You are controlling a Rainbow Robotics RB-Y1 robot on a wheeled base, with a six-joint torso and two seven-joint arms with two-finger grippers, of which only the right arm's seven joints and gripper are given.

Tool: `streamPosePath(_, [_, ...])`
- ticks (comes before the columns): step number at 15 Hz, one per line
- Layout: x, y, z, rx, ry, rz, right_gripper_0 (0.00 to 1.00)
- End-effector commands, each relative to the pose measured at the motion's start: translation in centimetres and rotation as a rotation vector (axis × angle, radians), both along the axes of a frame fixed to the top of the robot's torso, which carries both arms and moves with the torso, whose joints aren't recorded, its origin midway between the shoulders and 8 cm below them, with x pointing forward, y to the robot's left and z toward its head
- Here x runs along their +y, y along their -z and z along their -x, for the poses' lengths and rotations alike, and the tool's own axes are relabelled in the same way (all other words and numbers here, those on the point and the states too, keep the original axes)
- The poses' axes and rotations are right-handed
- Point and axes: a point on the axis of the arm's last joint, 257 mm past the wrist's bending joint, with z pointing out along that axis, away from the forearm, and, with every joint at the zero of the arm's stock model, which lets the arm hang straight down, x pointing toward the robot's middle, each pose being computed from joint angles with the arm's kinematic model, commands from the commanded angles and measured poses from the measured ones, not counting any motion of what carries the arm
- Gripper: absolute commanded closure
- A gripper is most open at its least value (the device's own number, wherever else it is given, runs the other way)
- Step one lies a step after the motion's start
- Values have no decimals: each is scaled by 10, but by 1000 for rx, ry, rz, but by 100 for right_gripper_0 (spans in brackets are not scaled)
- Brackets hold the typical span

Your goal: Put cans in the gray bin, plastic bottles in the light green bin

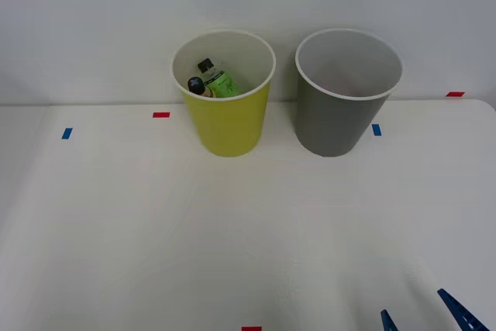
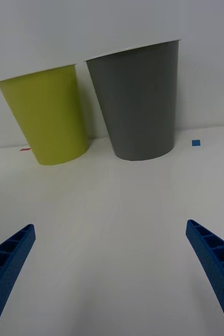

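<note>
At the back of the table, this is what we see:

Table (image 1: 139, 230): We see a white table with small red and blue tape marks on it.

Light green bin (image 1: 227, 123): It stands upright on the left, near the back wall. In our wrist view it shows too (image 2: 51, 121).

Gray bin (image 1: 335, 118): It stands upright just beside the light green bin, on the right. The two bins are close but do not touch. We see nothing in the part of its pale inside that shows.

Plastic bottles (image 1: 211, 81): We see them lying inside the light green bin. The green one with the label leans on the wall, and a black cap sits next to it.

Right gripper (image 2: 112, 278): Its blue fingers (image 2: 7, 262) are spread wide apart and hold nothing. It hangs over the bare table, well apart from both bins. We see its tips at the near right corner (image 1: 426, 317).
</note>
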Motion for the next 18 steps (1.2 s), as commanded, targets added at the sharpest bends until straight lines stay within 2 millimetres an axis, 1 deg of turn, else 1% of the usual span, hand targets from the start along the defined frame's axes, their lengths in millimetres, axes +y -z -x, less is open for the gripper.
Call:
streamPosePath(1, [0,0,0,0,0,0,0])
streamPosePath(18, [0,0,0,0,0,0,0])
